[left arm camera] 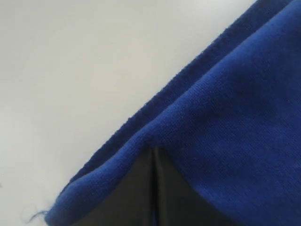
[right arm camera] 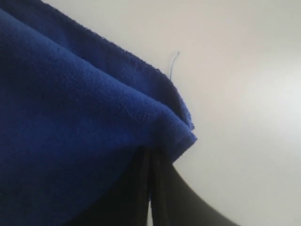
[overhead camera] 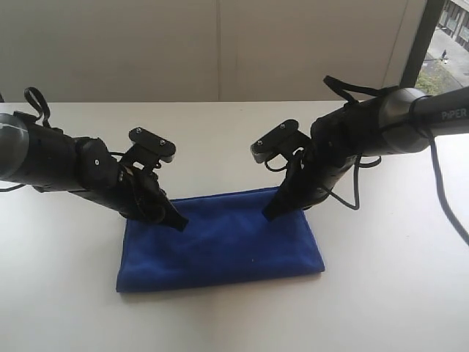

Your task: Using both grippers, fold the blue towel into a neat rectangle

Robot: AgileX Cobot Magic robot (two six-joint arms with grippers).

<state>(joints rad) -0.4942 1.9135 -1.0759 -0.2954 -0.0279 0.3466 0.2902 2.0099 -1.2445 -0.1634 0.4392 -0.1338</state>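
The blue towel (overhead camera: 227,246) lies doubled on the tabletop (overhead camera: 396,293). The left end effector (overhead camera: 179,222) and right end effector (overhead camera: 268,214) clench its far corners, and another fold likely remains.

white table (overhead camera: 381,293), pale wall (overhead camera: 220,44), corner window (overhead camera: 448,35)

1 blue towel (overhead camera: 220,246), 1 table (overhead camera: 388,293), 2 arms: L arm (overhead camera: 73,165), R arm (overhead camera: 366,128)

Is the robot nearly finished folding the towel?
Partway. The towel already lies doubled, a rough rectangle on the table; layers show at its edge. The left hand and right hand each pinch a far corner. Left to do: probably another fold, then letting go.
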